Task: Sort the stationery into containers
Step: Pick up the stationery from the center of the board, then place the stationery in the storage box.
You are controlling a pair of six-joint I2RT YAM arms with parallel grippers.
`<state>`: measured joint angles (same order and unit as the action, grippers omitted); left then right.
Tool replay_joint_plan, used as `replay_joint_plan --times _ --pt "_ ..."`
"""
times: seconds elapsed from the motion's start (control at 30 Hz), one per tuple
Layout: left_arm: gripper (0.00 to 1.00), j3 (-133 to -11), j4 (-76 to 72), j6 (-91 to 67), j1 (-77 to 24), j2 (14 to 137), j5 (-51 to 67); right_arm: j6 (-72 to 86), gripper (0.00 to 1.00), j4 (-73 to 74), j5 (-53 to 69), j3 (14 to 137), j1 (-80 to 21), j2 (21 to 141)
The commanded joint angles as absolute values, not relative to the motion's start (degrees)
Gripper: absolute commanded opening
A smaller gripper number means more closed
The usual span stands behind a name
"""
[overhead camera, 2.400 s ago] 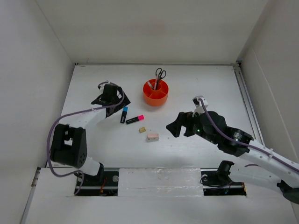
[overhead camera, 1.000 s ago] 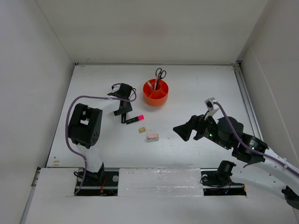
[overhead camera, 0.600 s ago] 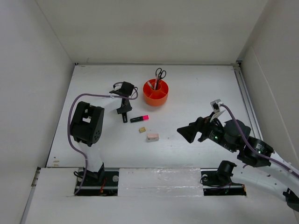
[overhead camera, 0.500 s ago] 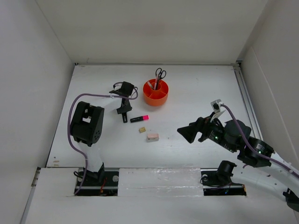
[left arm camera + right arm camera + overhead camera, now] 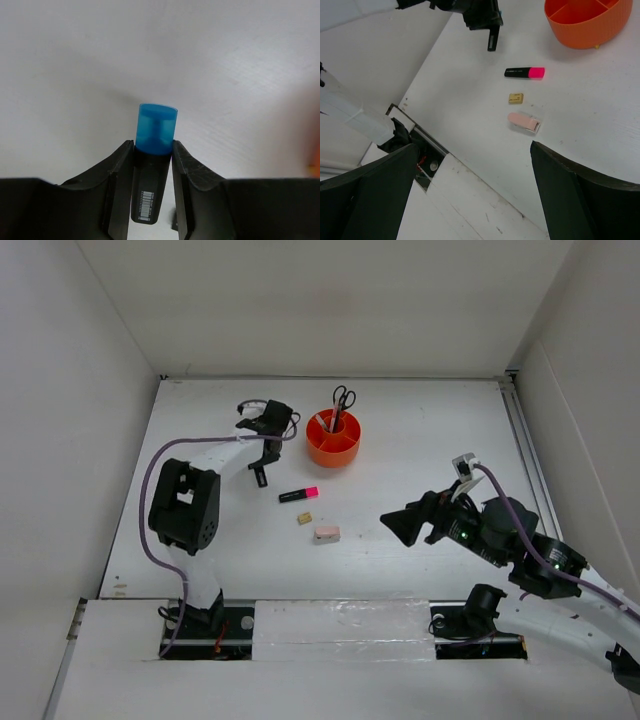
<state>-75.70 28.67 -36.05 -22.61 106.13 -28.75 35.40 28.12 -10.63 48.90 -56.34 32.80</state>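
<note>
You have bright, even light from above in all three views. The white table (image 5: 420, 420) shows no glare, only faint, soft shadows. In the left wrist view, the blue-capped highlighter (image 5: 156, 127) between the left gripper's (image 5: 152, 147) fingers is sharp. The table beyond the gripper goes a duller, unevenly shaded grey, and an orange smear (image 5: 316, 167) far to its right is out of focus. In the right wrist view, the right gripper's (image 5: 472, 150) fingers are dark, soft-edged shapes, and the table ahead of them is crisp.

White links, black joints and purple cables lead to the black left hand (image 5: 152, 146) and right hand (image 5: 390, 527).
</note>
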Motion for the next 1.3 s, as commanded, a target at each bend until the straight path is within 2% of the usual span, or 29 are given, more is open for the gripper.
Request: replay_joint_plan --times 0.0,0.07,0.1,0.2,0.23,0.4,0.5,0.73,1.13,1.27 --pt "0.0 -81.6 25.2 -35.6 -23.2 96.0 -34.7 35.1 0.99 27.8 -12.1 49.0 -56.8 32.1" --pt "0.0 -80.6 18.4 -33.5 -23.2 92.2 -30.5 35.1 0.99 27.8 -12.1 49.0 -56.8 32.1" --pt "0.0 -77.3 9.0 -32.4 -23.2 88.1 -28.6 35.1 0.99 27.8 -12.1 49.0 -56.8 32.1" --pt "0.0 -70.1 -5.3 -26.7 -23.2 82.1 -15.9 35.6 0.99 28.3 -12.7 49.6 -56.8 32.1" --pt "0.0 -69.3 -12.0 -25.7 -23.2 81.6 -13.4 35.6 0.99 28.8 -12.7 49.6 -56.8 32.1" --pt "0.0 -68.7 -22.4 -24.3 -22.7 82.7 -0.2 36.1 0.99 30.4 -13.2 50.1 -56.8 31.6" --pt "0.0 -62.7 -35.4 -24.9 -22.7 81.4 4.1 37.3 0.99 30.4 -13.2 50.6 -56.8 30.9" --pt "0.0 -60.2 -46.8 -23.6 -22.7 85.1 8.0 38.4 0.99 32.3 -12.0 51.2 -56.8 29.8" --pt "0.0 -54.8 -61.4 -30.2 -22.2 93.1 5.8 38.9 0.98 34.0 -12.6 52.4 -56.8 30.3" --pt "0.0 -54.2 -65.6 -33.6 -20.7 96.1 9.0 38.9 0.98 34.0 -12.6 52.4 -56.8 30.3"
